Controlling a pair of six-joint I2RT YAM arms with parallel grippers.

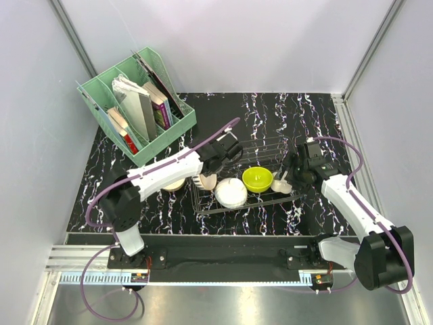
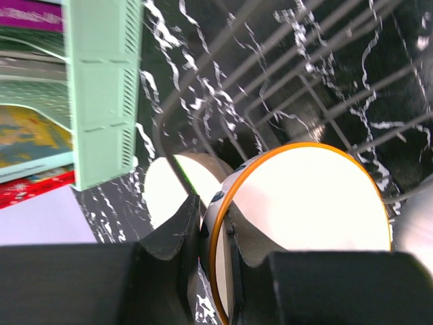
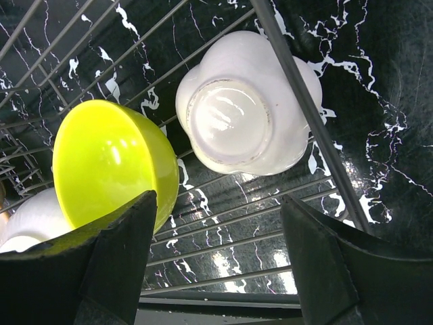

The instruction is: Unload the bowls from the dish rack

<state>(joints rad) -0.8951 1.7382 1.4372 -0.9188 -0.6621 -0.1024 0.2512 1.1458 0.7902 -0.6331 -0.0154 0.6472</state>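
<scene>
My left pincer (image 2: 208,254) pinches the rim of the orange-rimmed bowl (image 2: 304,203) at the left end of the dish rack (image 1: 267,152), mid-frame on the tabletop (image 1: 304,115). Next, I judge, comes a straight lift clear of the rack. My right pincer (image 3: 216,264) hangs spread near the yellow-green bowl (image 3: 108,162).
</scene>
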